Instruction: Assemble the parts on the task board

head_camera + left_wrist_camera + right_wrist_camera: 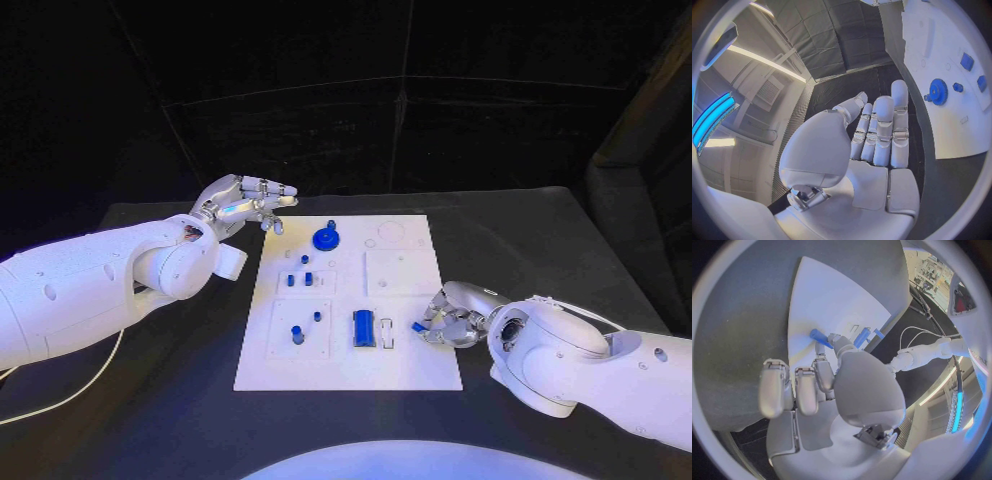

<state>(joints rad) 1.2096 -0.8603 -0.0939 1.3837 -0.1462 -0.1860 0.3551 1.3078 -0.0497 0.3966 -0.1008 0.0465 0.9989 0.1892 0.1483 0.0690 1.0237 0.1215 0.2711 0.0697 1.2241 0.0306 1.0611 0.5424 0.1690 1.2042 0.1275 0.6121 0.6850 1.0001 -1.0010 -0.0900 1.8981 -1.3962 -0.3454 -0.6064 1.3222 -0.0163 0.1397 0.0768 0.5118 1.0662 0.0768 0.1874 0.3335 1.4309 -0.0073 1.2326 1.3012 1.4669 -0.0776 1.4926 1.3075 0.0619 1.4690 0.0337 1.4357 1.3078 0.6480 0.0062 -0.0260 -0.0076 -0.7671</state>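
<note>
**Right hand pinching a small blue part at the board's near right edge**

Currently the white board (397, 345) lies in the middle of the black tabletop (548, 230), long side running away from the robot. The right hand (450, 322) sits at the board's near right edge with a small blue part (420, 327) held between its fingertips; in the right wrist view the same part (820, 336) appears as a short blue peg pinched at one end, its free end pointing over the white surface. The left hand (245, 205) hovers off the board's far left corner, holding nothing, fingers loosely extended and close together, as the left wrist view confirms (873, 135).

Other parts rest on the board: a blue gear (327, 239) near the far edge, a blue block (364, 329) standing beside a pale slot near the right hand, and several small blue pegs (299, 279) in the left column.

Handling, as a judgement: the parts look like rigid moulded plastic, light and smooth, so they should neither bend nor crush, but a short peg can swivel or slip in a fingertip pinch. A hold near one end, leaving the other end free to enter its hole, suits insertion; the gear is best taken by its raised hub or rim. The board itself is thin and may slide if pushed sideways.
</note>
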